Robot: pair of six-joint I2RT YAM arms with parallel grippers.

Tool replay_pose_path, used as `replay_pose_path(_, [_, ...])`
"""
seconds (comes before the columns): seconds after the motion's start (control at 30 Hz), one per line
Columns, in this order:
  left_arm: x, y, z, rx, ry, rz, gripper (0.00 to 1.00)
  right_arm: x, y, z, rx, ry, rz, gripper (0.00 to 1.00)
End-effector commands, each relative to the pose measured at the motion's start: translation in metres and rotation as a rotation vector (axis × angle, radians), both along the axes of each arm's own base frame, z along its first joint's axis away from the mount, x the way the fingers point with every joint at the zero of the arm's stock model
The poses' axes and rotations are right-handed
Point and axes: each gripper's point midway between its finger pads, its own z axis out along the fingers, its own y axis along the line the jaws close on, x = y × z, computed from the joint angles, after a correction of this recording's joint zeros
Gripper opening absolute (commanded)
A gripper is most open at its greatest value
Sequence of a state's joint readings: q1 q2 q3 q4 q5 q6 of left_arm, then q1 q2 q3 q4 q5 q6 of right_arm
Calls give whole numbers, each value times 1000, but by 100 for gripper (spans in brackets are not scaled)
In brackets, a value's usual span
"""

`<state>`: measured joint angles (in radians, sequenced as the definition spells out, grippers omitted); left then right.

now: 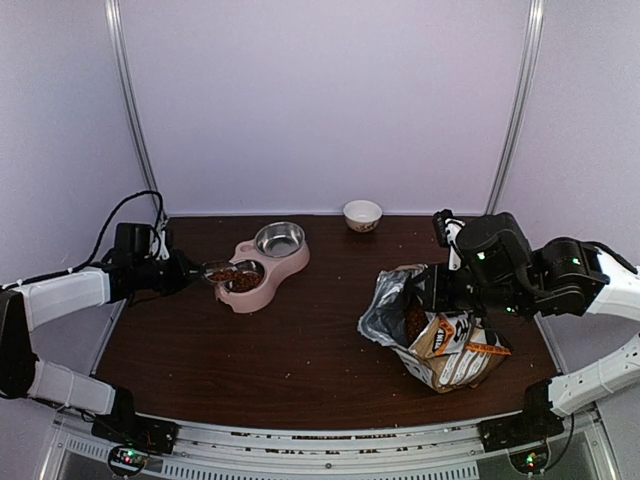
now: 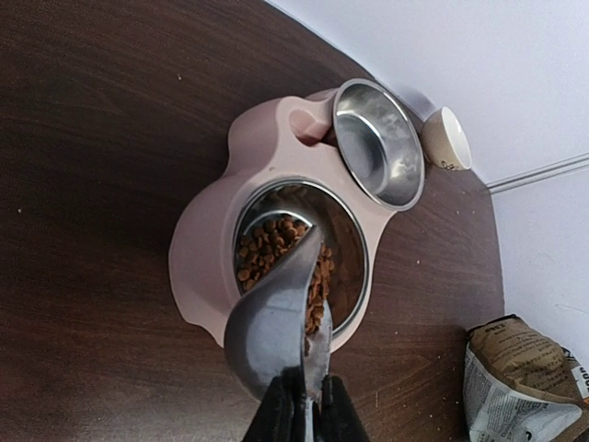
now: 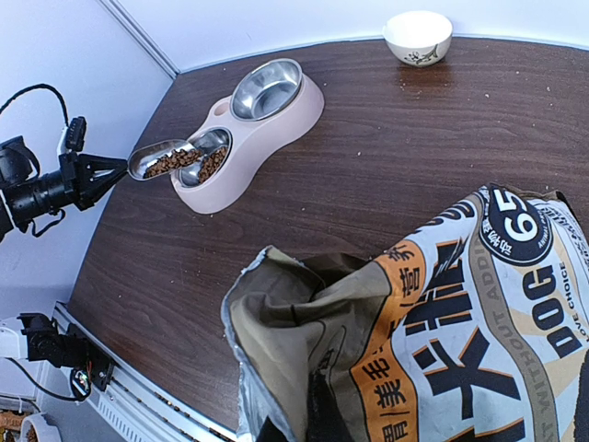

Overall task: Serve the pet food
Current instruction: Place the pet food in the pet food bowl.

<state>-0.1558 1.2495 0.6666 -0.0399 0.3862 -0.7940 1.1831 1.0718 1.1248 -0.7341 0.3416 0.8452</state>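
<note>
Nearest the left wrist camera, the left gripper [image 2: 299,410] has its fingers closed narrow on the handle of the metal scoop [image 2: 271,313]. The scoop is tipped over the near left bowl of the pink double-bowl feeder [image 2: 207,249]. Brown kibble [image 2: 262,244] already covers part of that bowl's bottom, and the right wrist view shows more pellets lying in the scoop. The far right steel bowl [image 2: 377,138] is bare.

On the right side of the table [image 1: 300,340], the right gripper [image 3: 317,410] is clamped on the rim of the open dog food bag [image 3: 442,304], propping it up.

I judge the serving well under way. What remains is to empty the scoop, perhaps add another scoopful, and set the scoop down.
</note>
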Motion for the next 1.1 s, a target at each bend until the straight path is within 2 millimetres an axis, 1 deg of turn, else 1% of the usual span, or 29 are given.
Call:
replay_pose_path(0.0, [11,5,16,53,-52,-6,0,5,6,23,78,-38,-14,0])
replay_pose_path(0.67, [15,6,35,111,-83,-37,0,5,7,20,72,-34,-12,0])
replay_pose_path(1.07, [12,13,37,188,-81,-43,0,6,9,20,71,-33,-11,0])
